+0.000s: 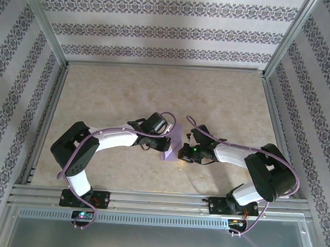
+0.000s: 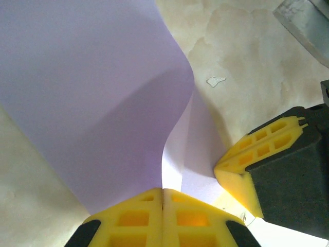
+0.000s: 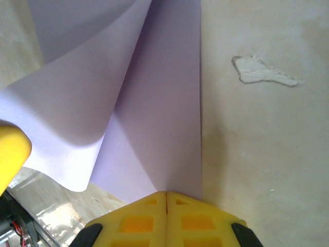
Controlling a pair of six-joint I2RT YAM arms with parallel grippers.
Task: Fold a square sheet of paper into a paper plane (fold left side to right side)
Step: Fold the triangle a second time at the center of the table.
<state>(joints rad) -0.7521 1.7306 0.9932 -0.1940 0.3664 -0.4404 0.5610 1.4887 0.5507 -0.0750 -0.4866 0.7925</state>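
Left pincer (image 2: 163, 191) and right pincer (image 3: 166, 194) pinching square sheet of paper (image 2: 92, 92), smooth lavender, curled, mottled table (image 3: 257, 154)

The top camera looks steeply down from behind; both wrist cameras closely face the same paper (image 2: 92, 103).

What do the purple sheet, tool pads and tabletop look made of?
Purple sheet: thin matte paper, curling smoothly. Left tool pads: yellow moulded plastic or rubber, with hollow pockets; which is unclear. Tabletop: beige marbled laminate perhaps, faint sheen, one white chip.
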